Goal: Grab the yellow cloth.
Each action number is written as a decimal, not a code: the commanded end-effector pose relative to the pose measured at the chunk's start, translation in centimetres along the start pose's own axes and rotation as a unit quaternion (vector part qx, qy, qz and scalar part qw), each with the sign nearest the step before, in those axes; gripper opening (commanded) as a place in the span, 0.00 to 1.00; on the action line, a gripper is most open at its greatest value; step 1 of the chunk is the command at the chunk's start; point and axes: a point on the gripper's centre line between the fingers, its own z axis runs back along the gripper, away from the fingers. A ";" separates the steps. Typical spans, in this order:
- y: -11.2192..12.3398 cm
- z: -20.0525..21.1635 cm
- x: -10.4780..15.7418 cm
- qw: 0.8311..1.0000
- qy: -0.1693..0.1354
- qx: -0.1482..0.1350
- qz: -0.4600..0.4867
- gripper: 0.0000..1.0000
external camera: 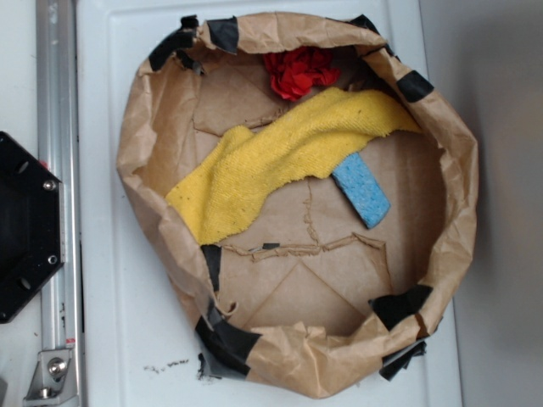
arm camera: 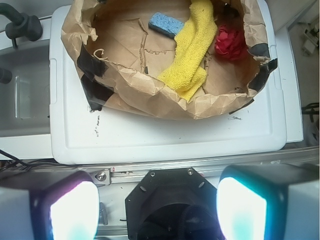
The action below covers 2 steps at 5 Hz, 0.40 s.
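— Where is the long, bright yellow terry cloth (arm camera: 192, 47)?

— Inside the crumpled brown paper basin (arm camera: 130, 92) on the white counter (arm camera: 165, 135), draped between a light-blue rectangular sponge (arm camera: 167, 24) and a small red wad of cloth (arm camera: 231, 41). From my wrist view it lies ahead of me, slightly right of centre, well apart.

— And its long axis?

— Running away from me, leaning right; the near end rests by the paper wall.

— Your pincer (arm camera: 157, 205)?

— Spread wide, holding nothing. I judge I must reach forward and down.
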 end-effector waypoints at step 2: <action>1.6 -3.1 4.5 0.998 -0.060 0.013 0.028 1.00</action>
